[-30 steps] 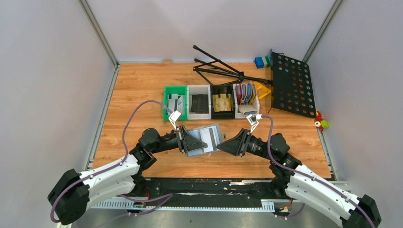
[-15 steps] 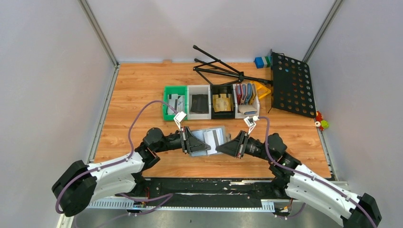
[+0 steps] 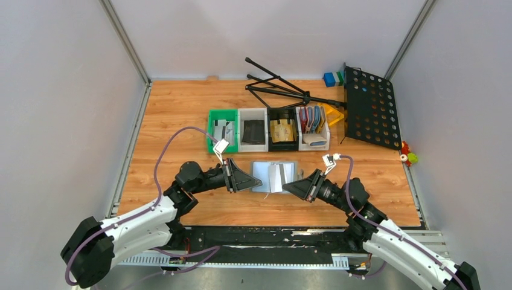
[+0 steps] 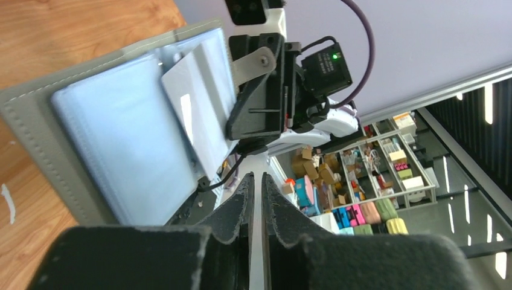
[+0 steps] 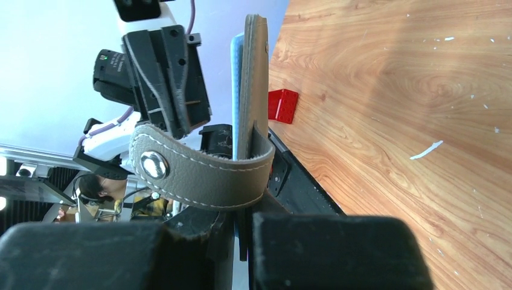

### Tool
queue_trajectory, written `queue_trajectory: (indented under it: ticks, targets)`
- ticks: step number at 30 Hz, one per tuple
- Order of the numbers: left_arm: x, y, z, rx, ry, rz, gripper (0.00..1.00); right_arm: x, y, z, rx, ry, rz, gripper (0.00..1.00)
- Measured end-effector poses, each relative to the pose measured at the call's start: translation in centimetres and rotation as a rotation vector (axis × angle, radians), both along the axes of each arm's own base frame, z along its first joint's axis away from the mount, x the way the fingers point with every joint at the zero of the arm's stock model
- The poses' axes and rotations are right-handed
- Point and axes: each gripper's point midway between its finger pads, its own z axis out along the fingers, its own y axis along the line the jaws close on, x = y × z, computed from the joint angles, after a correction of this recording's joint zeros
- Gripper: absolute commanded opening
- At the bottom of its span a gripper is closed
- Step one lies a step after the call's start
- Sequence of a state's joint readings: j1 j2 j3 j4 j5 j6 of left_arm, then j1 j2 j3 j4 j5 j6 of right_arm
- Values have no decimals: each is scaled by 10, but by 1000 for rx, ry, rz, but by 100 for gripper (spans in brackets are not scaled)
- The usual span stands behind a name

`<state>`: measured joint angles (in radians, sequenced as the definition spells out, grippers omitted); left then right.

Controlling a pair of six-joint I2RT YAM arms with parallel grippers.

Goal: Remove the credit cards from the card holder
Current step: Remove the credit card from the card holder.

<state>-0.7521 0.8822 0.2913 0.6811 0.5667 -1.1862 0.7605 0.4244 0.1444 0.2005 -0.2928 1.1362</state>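
Note:
The grey-blue card holder (image 3: 275, 176) hangs open above the table's middle, between both grippers. A whitish credit card (image 3: 278, 175) sticks partly out of an inner pocket; it also shows in the left wrist view (image 4: 196, 115). My right gripper (image 3: 291, 185) is shut on the holder's right edge. In the right wrist view the holder (image 5: 252, 90) stands edge-on above the gripper (image 5: 247, 211), its snap strap (image 5: 199, 172) curling across. My left gripper (image 3: 258, 181) is shut and empty just left of the holder. In its own view the holder (image 4: 121, 139) is apart from the gripper (image 4: 261, 178).
A row of small bins stands behind: a green bin (image 3: 221, 130), a white bin (image 3: 253, 130) with a black flat item, a black bin (image 3: 282, 130) with a tan item, and a white bin (image 3: 314, 128) with red and blue holders. A black tripod (image 3: 284, 87) and a perforated plate (image 3: 369, 109) lie beyond.
My left gripper has let go of the holder. My right gripper has carried the holder a little to the right, and it now hangs level.

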Motion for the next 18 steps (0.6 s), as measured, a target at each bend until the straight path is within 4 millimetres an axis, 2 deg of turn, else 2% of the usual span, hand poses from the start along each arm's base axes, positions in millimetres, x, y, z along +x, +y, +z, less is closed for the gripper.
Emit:
queue_trajectory:
  ticks: [5, 12, 14, 18]
  targets:
    - [2, -2, -16, 61, 40, 2, 30, 0, 1, 4, 10, -16, 3, 0]
    - [2, -24, -30, 110, 95, -40, 43, -2, 6, 12, 37, -45, 36, 0]
    - [3, -25, -31, 115, 101, -38, 42, -2, 6, 14, 42, -51, 41, 0]
    - [4, -25, -28, 104, 96, -34, 33, -3, 6, 18, 52, -66, 41, 0]
